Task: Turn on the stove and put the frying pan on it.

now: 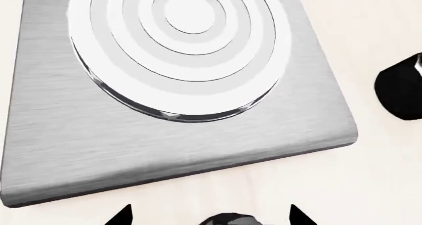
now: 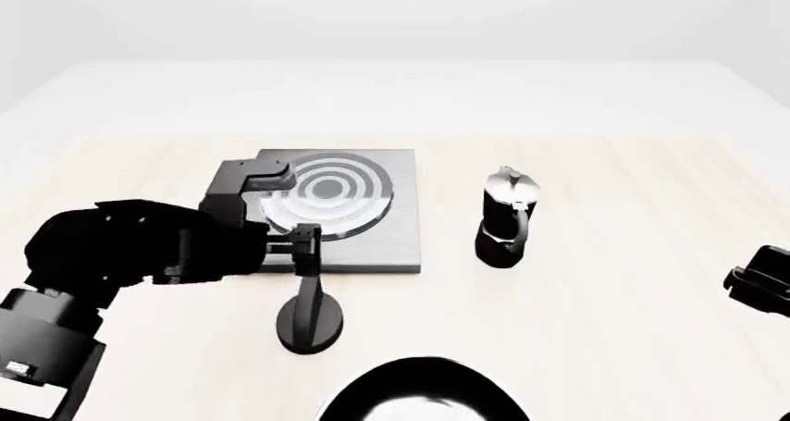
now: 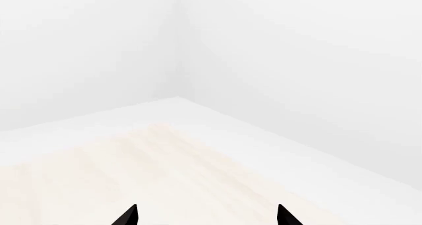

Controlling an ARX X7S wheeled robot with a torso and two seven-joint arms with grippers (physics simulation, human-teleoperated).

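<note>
The stove (image 2: 370, 241) is a flat grey slab with raised burner rings, seen close up in the left wrist view (image 1: 165, 131). My left gripper (image 2: 305, 254) hangs at its near edge, open (image 1: 209, 216). A black rounded thing, probably the knob (image 1: 231, 219), shows between the fingertips without touching them; in the head view it is a black post on a round base, upright on the table. The frying pan (image 2: 420, 375), black with a pale inside, is cut off by the head view's near edge. My right gripper (image 3: 206, 216) is open over bare table, far to the right (image 2: 759, 287).
A black-and-silver moka pot (image 2: 506, 219) stands upright to the right of the stove, a short gap away, and shows partly in the left wrist view (image 1: 400, 92). The pale wooden table (image 2: 617, 347) runs wide to the right; a white floor and walls lie beyond.
</note>
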